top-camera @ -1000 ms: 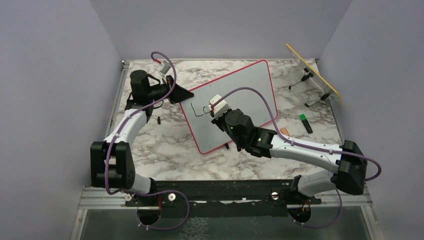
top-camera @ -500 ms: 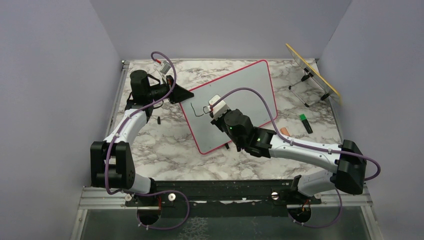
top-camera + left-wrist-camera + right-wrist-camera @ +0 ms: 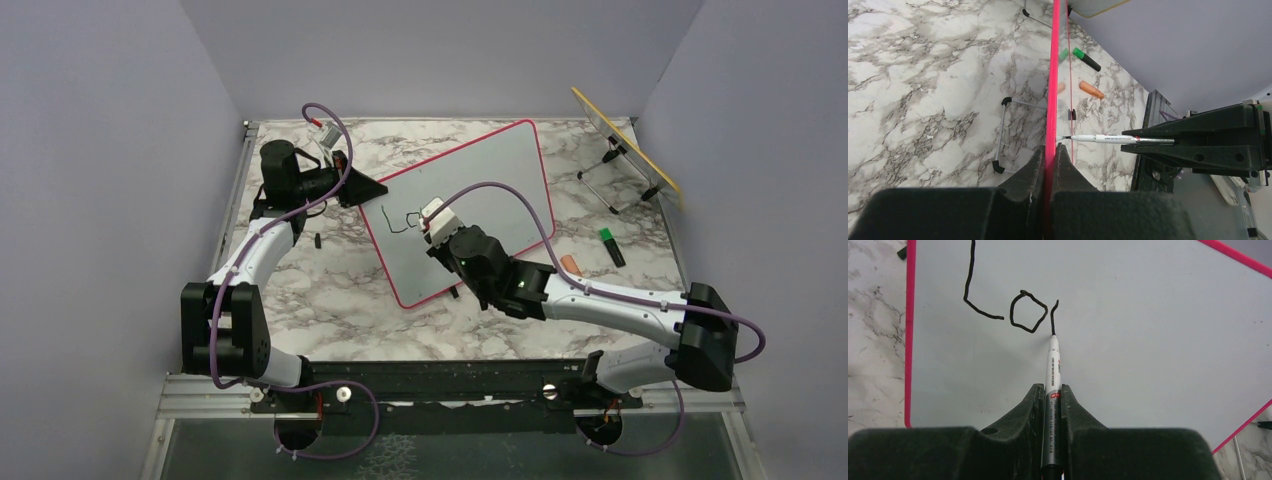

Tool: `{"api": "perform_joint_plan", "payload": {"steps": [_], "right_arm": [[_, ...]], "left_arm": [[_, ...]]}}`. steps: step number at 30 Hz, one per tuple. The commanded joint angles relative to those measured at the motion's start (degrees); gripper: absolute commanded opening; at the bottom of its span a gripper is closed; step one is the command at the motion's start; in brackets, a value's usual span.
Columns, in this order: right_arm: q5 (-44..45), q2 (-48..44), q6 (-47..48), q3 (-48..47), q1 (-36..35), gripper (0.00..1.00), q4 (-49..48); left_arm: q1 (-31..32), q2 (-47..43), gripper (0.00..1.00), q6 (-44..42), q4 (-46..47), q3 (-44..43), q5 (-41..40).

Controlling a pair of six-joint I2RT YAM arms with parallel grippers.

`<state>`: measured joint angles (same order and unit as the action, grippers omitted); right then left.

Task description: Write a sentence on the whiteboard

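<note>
At the left, the left jaws were clenched on the pink-red frame of the whiteboard at its left corner. The whiteboard sat skewed in the middle of the marble desk. On its left part the sentence read only "Lo" plus a short stroke. The right jaws gripped a marker, its tip touching the board at that stroke's lower end. Further right lay an orange cap, a green marker and a yellow-edged panel on its wire stand.

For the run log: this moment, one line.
left jaws: shut on whiteboard | right jaws: shut on marker | tip: on whiteboard | sentence: Lo plus a stroke
</note>
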<state>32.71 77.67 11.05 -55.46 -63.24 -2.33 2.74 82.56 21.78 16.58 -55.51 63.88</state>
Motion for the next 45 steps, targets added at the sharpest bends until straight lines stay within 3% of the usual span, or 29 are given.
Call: {"api": "perform_joint_plan", "payload": {"steps": [1,35,45], "right_arm": [[1.84,-1.31,-1.42,1.29,0.48,0.01,2.24],[1.63,1.16,2.55,-1.02,3.19,0.01,-6.25],[-0.04,-2.49,1.39,0.45,3.40,0.01,-5.73]], "left_arm": [[0.60,1.90,0.00,-4.47,-4.01,0.57,-0.70],[0.70,2.12,0.00,-4.55,-4.01,0.49,-0.15],[0.65,1.91,0.00,-4.62,-4.18,0.49,-0.61]]}}
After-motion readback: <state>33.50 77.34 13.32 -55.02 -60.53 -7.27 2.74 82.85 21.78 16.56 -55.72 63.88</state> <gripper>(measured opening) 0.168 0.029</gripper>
